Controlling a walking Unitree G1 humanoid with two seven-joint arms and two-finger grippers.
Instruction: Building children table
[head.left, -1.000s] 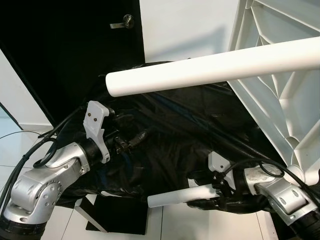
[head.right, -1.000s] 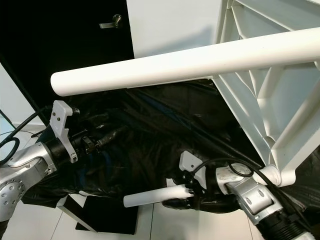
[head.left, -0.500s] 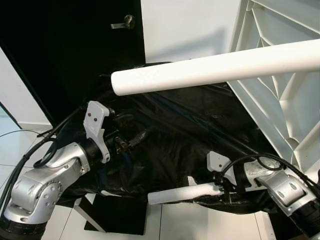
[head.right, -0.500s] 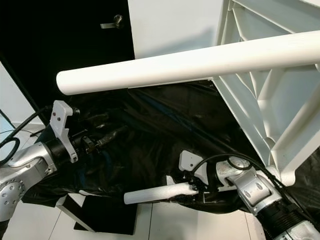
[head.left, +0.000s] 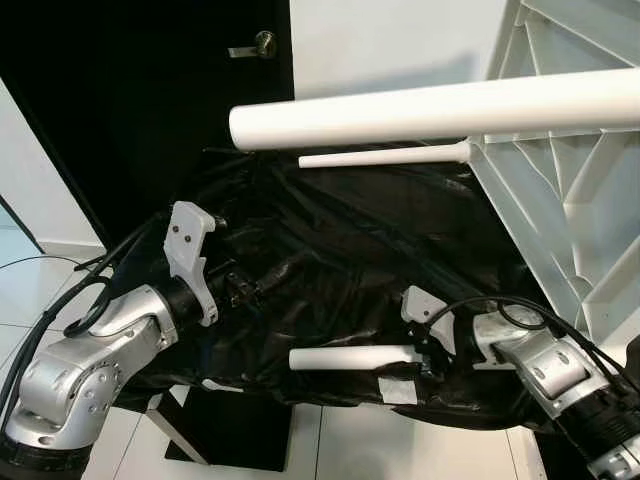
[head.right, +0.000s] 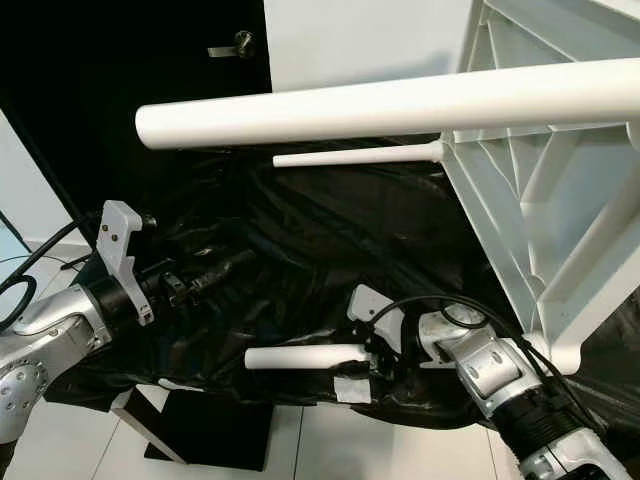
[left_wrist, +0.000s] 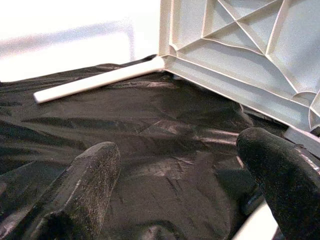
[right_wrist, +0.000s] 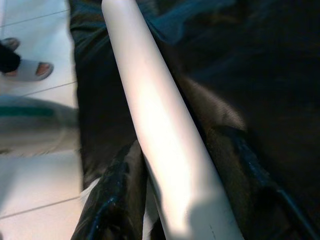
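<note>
A white ribbed table top (head.left: 565, 170) stands tilted on its side at the right. One thick white leg (head.left: 400, 108) sticks out of it toward the left, with a thinner-looking far leg (head.left: 385, 157) behind. My right gripper (head.left: 424, 352) is shut on a white leg fixed to the table top (head.left: 350, 357), held level just above the black sheet; in the right wrist view the black fingers (right_wrist: 117, 200) flank the leg (right_wrist: 165, 140). My left gripper (head.left: 248, 290) hovers open over the sheet at the left, nothing between its fingers (left_wrist: 80, 195).
Crumpled black plastic sheet (head.left: 350, 240) covers the low work surface. A black door with a metal handle (head.left: 252, 45) and a white wall stand behind. White tiled floor lies at the front, where a person's sandalled foot (right_wrist: 25, 67) stands near the sheet's edge.
My right gripper has moved the leg slightly sideways over the sheet. The table top has turned, bringing the far leg into sight. My left arm has stayed put.
</note>
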